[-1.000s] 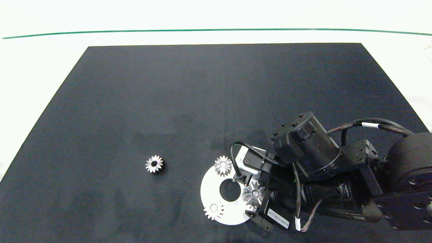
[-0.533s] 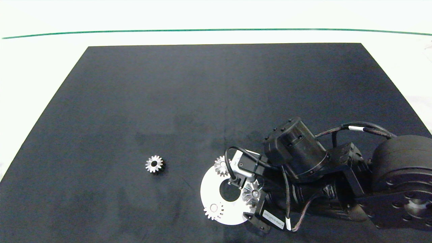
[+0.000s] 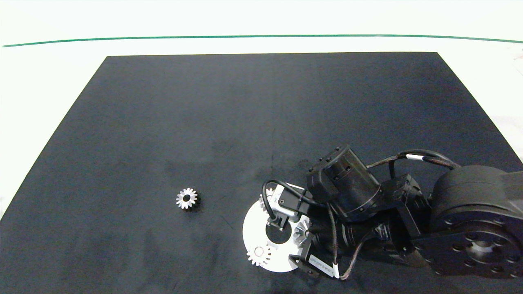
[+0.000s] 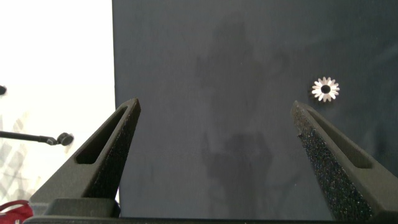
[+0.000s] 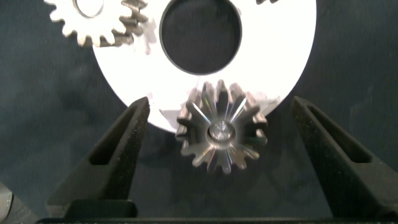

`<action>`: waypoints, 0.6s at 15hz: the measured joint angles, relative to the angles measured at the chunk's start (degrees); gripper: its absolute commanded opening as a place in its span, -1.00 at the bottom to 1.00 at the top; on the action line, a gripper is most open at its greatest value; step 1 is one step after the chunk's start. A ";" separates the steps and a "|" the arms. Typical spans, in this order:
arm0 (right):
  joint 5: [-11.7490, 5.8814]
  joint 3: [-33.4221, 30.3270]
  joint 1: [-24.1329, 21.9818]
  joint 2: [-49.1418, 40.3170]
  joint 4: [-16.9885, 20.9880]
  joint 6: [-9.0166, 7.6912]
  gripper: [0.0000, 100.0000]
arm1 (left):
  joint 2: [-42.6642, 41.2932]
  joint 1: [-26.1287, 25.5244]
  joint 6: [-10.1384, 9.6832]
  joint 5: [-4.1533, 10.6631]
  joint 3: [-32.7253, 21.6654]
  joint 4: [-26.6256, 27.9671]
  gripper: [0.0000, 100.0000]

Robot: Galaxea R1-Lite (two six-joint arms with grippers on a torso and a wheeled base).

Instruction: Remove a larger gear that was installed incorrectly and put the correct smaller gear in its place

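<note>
Head view: the white disc [image 3: 253, 228] serves as the landmark. The larger gear [image 3: 302, 232] sits at the disc's right edge, mostly covered by the right gripper [image 3: 296, 245], whose arm enters from the right and pitches steeply down over the disc. The smaller gear [image 3: 186, 198] lies on the black mat [image 3: 204, 122], well apart from the disc to its left. A pale gear [image 3: 258, 254] rests on the disc's lower left rim.

Left wrist view: the left gripper [image 4: 217, 162] hangs with fingers spread wide and holds nothing; the smaller gear [image 4: 325, 89] lies ahead of it on the mat.

Right wrist view: the right gripper [image 5: 217, 162] is wide open, one finger on each side of the larger gear [image 5: 222, 134], neither touching. The gear overhangs the disc [image 5: 286, 62] edge. Recommended procedure: centre the fingers on the gear, descend until the pads are level with the teeth, close evenly, then lift straight up to avoid dragging the disc.
</note>
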 measured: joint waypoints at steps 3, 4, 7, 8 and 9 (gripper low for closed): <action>-0.02 -0.37 0.20 0.72 0.16 0.00 0.61 | -0.09 -0.02 0.00 0.00 -0.04 0.00 1.00; 0.00 -0.39 0.23 0.83 0.16 -0.01 0.58 | -0.11 -0.02 0.02 0.00 -0.06 -0.01 1.00; -0.02 -0.44 0.30 0.99 0.24 0.00 0.46 | -0.35 -0.02 0.02 0.02 -0.15 -0.04 1.00; -0.02 -0.41 0.34 0.99 0.27 -0.04 0.40 | -0.39 -0.02 0.00 0.00 -0.20 -0.04 1.00; -0.02 -0.39 0.34 0.96 0.32 -0.06 0.37 | -0.41 -0.02 0.02 0.00 -0.21 -0.04 1.00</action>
